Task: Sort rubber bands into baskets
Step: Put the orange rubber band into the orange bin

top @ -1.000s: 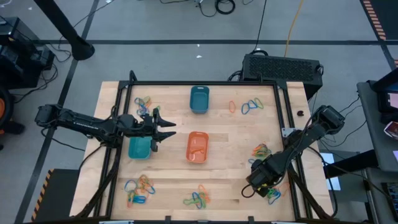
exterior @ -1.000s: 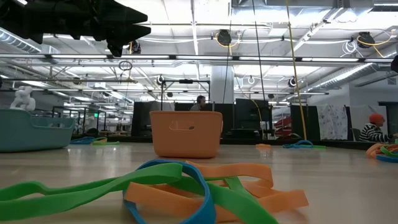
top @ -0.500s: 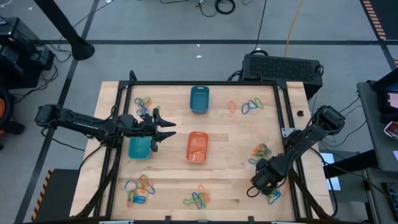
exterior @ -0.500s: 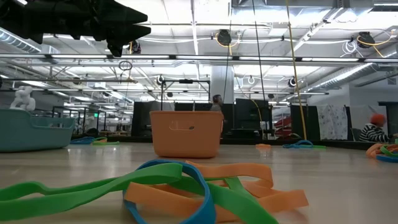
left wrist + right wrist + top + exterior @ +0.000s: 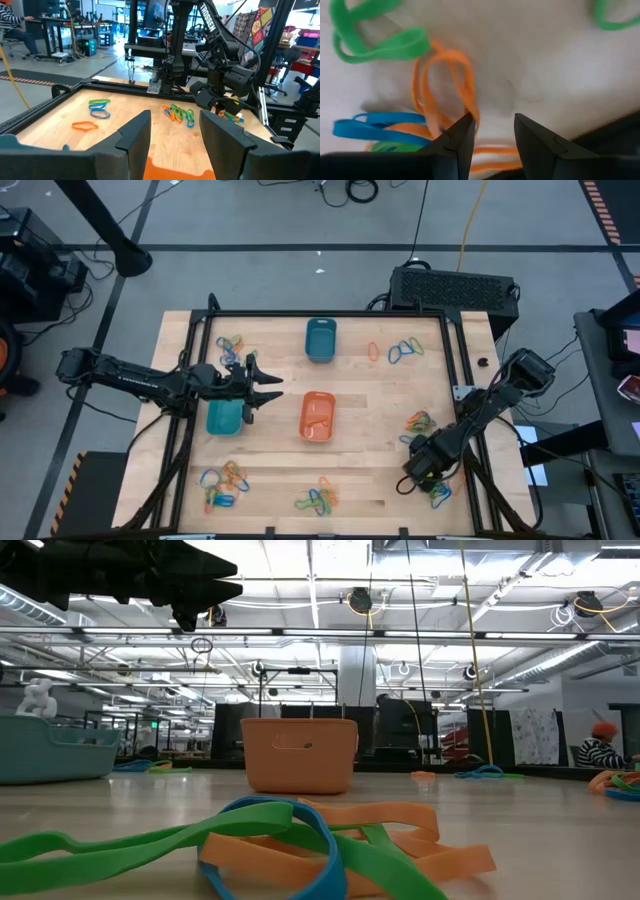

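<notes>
Right gripper (image 5: 412, 480) is down low at the near right corner of the table (image 5: 380, 395), over a small pile of rubber bands (image 5: 436, 492). In the right wrist view the two dark fingers (image 5: 457, 142) stand apart with a gap between them, nothing clamped; an orange band (image 5: 445, 85) lies folded just ahead of one fingertip and looks to touch it, though contact is hard to confirm. Around it: a green loop (image 5: 380, 42), a blue loop (image 5: 375, 124) lying flat, more orange underneath. All thin flat elastic strips, bent and overlapping on light wood. Left gripper (image 5: 268, 392) hovers above the table beside the turquoise basket (image 5: 224, 418), fingers partly open, empty; left wrist view shows bare gap between them with the orange basket (image 5: 172, 170) edge below. Orange basket sits mid-table, dark teal basket (image 5: 320, 340) toward the far edge. The orange one has something orange in it; contents of the other two not clear. Other band clusters: far left corner (image 5: 232, 345), far right (image 5: 400, 350), right side (image 5: 418, 421), near left (image 5: 222, 480), near centre (image 5: 318, 498). Low view shows the near-centre clump close up: green, blue and orange loops (image 5: 300, 840) tangled together, flat on the wood.
</notes>
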